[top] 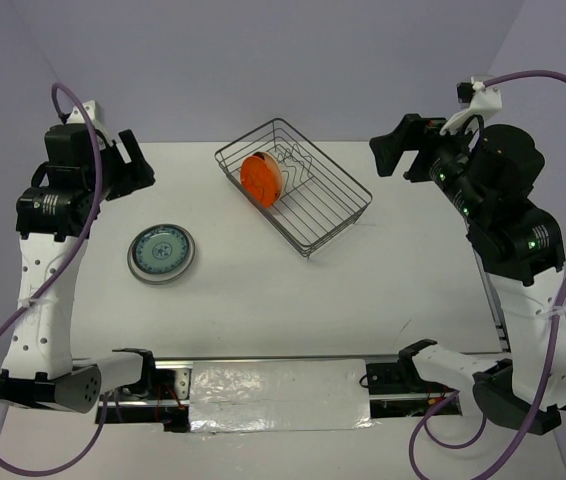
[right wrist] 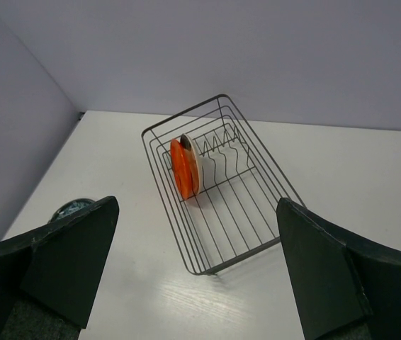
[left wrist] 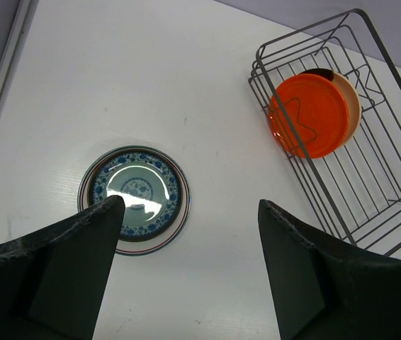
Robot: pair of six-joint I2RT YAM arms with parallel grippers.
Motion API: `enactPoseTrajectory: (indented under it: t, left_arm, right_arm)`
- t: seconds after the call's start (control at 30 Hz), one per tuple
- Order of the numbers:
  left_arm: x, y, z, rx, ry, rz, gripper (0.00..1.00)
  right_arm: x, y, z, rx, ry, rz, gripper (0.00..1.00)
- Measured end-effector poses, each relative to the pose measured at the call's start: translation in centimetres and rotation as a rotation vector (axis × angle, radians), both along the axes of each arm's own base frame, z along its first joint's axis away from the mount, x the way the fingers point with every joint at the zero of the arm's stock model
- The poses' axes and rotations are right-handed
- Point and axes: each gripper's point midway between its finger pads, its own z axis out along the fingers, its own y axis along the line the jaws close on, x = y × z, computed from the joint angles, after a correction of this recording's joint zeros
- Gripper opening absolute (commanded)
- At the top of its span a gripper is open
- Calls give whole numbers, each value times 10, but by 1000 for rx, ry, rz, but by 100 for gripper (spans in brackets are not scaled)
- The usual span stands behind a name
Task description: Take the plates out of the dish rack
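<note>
The grey wire dish rack (top: 341,222) stands at the back middle of the table. One plate with a bright orange back (top: 261,178) and a cream one stand upright in its left end; they also show in the left wrist view (left wrist: 312,113) and the right wrist view (right wrist: 183,166). A blue patterned plate (top: 161,253) lies flat on the table to the left, on top of another plate with a red-lined rim (left wrist: 159,246). My left gripper (top: 131,163) is open and empty, high above the table left of the rack. My right gripper (top: 395,150) is open and empty, raised to the right of the rack.
The rack's wavy slot wires (right wrist: 218,145) to the right of the orange and cream plates hold nothing. The purple wall stands close behind the table. A taped strip (top: 278,390) runs along the near edge between the arm bases.
</note>
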Motion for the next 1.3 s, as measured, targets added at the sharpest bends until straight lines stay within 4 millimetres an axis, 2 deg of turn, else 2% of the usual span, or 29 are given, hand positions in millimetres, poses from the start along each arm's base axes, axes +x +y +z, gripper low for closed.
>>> enactPoseTrajectory:
  t: [0.2,0.3,0.37,0.43,0.5,0.57,0.63,0.67,0.77,0.83,1.07,1.3]
  left_arm:
    - [1,5,-6,14,12,29,96]
    - [6,14,-31,-15,78,81,94]
    - [12,29,-66,-84,152,141,89]
    - [12,48,-116,-209,246,213,84]
    - [3,62,-167,-337,337,282,83]
    - [-6,65,-206,-444,409,322,76]
    - [-7,56,-231,-524,443,314,70]
    - [-5,52,-238,-546,437,297,70]
    - [2,44,-252,-595,413,262,68]
    - [6,45,-259,-600,402,259,64]
    - [6,58,-269,-553,408,313,63]
    - [-13,80,-274,-453,444,437,61]
  right_arm:
    - [0,0,-1,-2,3,1,100]
    - [2,4,-3,-2,10,18,100]
    - [4,8,-6,-4,20,36,100]
    - [6,14,-10,-7,34,63,100]
    - [8,20,-21,-13,59,88,100]
    - [9,24,-36,-22,93,111,100]
    - [12,29,-52,-32,132,130,100]
    - [13,31,-61,-38,154,139,100]
    - [14,37,-83,-50,209,167,100]
    - [13,40,-89,-54,224,183,100]
    - [12,41,-89,-77,213,203,100]
    - [14,44,-91,-89,217,225,100]
